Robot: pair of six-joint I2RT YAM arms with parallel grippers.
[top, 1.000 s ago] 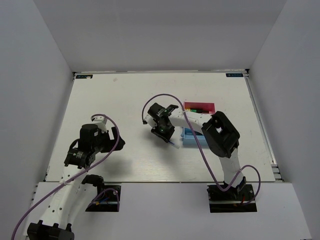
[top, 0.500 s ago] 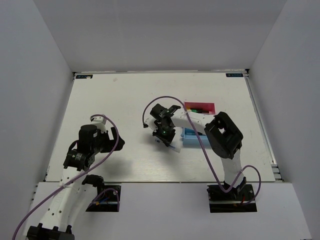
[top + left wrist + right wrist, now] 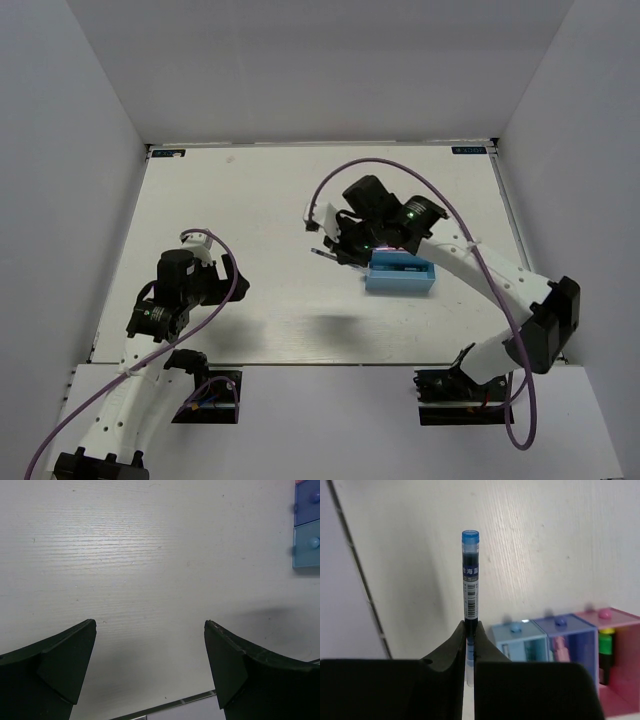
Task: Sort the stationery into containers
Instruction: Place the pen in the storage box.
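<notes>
My right gripper [image 3: 470, 630] is shut on a thin pen with a blue end [image 3: 470, 575] and holds it above the table, just left of the containers. In the right wrist view the light blue tray [image 3: 520, 641], the purple-blue tray [image 3: 571, 637] and the pink tray [image 3: 620, 680] stand in a row. A pink highlighter [image 3: 560, 649] lies in the purple-blue tray, and a green highlighter [image 3: 605, 644] in the pink one. In the top view my right gripper [image 3: 337, 250] hovers left of the light blue tray [image 3: 400, 276], and the arm hides the other trays. My left gripper [image 3: 150, 670] is open and empty.
White walls enclose the table on three sides. The table's near edge [image 3: 165, 704] runs just below my left gripper [image 3: 232, 283]. The purple-blue tray [image 3: 307, 502] and the light blue tray [image 3: 306, 545] show at the far right of the left wrist view.
My right arm has lifted the pen from the table beside the trays and swung up and right, now covering the pink and purple-blue trays. The left arm has not moved.
</notes>
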